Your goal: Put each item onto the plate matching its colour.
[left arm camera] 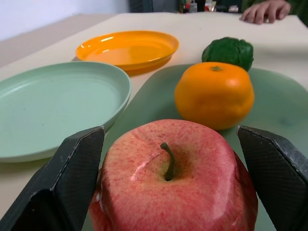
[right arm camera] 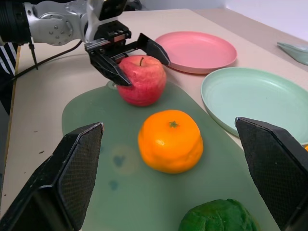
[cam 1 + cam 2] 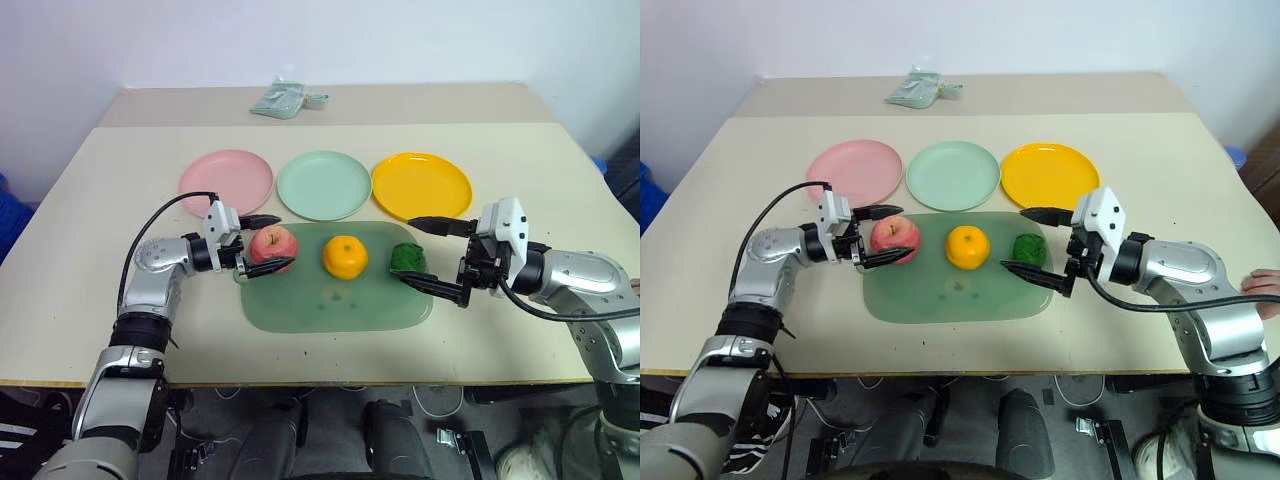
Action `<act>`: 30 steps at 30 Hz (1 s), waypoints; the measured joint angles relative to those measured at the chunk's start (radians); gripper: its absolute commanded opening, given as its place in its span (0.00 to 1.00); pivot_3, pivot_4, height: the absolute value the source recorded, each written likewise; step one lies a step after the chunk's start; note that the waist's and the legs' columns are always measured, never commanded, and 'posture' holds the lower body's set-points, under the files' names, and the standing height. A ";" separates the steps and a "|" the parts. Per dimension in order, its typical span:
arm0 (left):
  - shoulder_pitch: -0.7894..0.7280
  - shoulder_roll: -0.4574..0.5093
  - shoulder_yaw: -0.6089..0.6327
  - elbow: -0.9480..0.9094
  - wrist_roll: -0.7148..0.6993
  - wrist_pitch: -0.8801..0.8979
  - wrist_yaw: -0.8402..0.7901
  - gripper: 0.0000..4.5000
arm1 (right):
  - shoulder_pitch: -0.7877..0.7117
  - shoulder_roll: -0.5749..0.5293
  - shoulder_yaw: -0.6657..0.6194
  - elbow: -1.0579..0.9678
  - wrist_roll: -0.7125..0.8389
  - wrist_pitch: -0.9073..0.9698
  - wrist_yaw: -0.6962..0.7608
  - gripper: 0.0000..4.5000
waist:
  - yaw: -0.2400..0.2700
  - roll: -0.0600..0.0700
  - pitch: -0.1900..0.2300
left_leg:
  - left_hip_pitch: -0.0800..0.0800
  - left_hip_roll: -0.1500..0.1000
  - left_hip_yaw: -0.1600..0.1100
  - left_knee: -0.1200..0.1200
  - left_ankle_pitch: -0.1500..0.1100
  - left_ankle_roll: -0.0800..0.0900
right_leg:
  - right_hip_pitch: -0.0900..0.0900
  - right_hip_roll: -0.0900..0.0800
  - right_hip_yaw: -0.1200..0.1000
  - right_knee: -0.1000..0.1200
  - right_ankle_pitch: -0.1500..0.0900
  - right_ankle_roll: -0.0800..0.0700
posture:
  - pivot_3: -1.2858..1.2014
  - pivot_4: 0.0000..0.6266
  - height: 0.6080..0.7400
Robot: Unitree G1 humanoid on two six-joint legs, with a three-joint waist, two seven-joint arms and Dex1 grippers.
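Left eye view: table (image 3: 90,250) carries the cutting mat (image 3: 340,300) and 3 plates (image 3: 324,184) behind it. Apple (image 3: 273,243), orange (image 3: 345,256) and green ball (image 3: 408,258) sit on the mat. Left gripper (image 3: 268,243) straddles the apple, fingers not visibly pressing; right gripper (image 3: 430,255) spread beside the ball.

Three plates sit in a row, a pink plate (image 3: 226,181), a mint green plate (image 3: 324,184) and a yellow-orange plate (image 3: 421,185), and three fruits, one apple (image 3: 273,243), one orange (image 3: 344,257), one green ball (image 3: 407,258), lie on one cutting mat (image 3: 330,300).
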 measured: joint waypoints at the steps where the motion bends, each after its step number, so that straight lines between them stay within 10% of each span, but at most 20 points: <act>1: -0.003 0.001 0.000 0.000 0.001 0.007 0.000 0.75 | 0.000 0.000 0.000 0.000 0.000 0.000 -0.002 1.00 | 0.000 0.000 0.000 | 0.000 0.000 0.000 0.000 0.000 0.000 | 0.000 0.000 0.000 0.000 0.000 0.000 | 0.52 0.24 1.00; 9: -0.014 -0.018 0.025 0.009 -0.015 0.028 0.070 0.71 | 0.001 0.001 -0.001 0.000 -0.001 -0.005 -0.010 1.00 | 0.000 0.000 0.000 | 0.000 0.000 0.000 0.001 0.000 0.000 | 0.000 0.000 0.000 0.000 0.000 0.001 | 0.52 0.24 1.00; 28: -0.383 -0.070 0.179 0.587 0.128 -0.094 0.875 0.71 | -0.202 0.163 0.075 0.134 -0.140 -0.030 -0.236 1.00 | 0.000 -0.004 0.002 | -0.001 -0.003 -0.001 0.002 -0.001 0.003 | 0.001 -0.001 -0.001 0.000 0.003 0.007 | 0.52 0.24 1.00; 30: -0.391 -0.070 0.179 0.602 0.138 -0.104 0.889 0.94 | -0.202 0.162 0.075 0.134 -0.146 -0.031 -0.236 1.00 | -0.001 -0.004 0.002 | -0.001 -0.003 -0.001 0.003 -0.001 0.003 | 0.001 -0.001 -0.001 0.000 0.003 0.007 | 0.52 0.24 1.00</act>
